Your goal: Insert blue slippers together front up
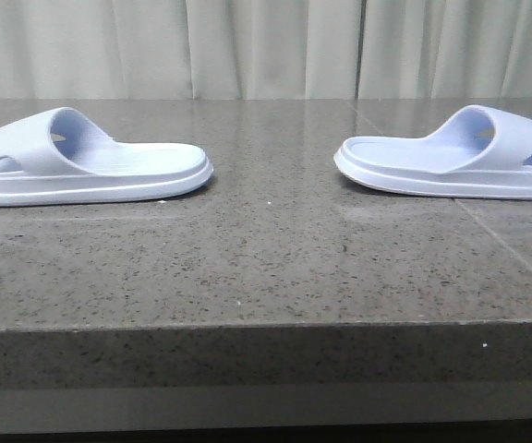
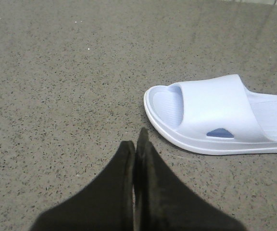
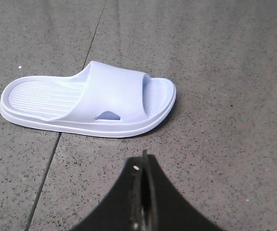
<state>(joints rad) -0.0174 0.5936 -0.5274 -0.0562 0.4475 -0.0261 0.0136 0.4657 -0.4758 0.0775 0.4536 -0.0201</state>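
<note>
Two pale lavender-blue slippers lie soles down on the speckled stone table, heels facing each other. One slipper (image 1: 81, 166) is at the far left, the other slipper (image 1: 460, 157) at the far right. The left wrist view shows the left slipper (image 2: 215, 115) a little beyond my left gripper (image 2: 136, 142), which is shut and empty. The right wrist view shows the right slipper (image 3: 88, 98) beyond my right gripper (image 3: 143, 161), also shut and empty. Neither gripper touches a slipper. No gripper shows in the front view.
The table's front edge (image 1: 266, 325) runs across the lower front view. A tile seam (image 1: 501, 245) crosses the right side of the table and also shows in the right wrist view (image 3: 47, 168). Pale curtains (image 1: 266, 46) hang behind.
</note>
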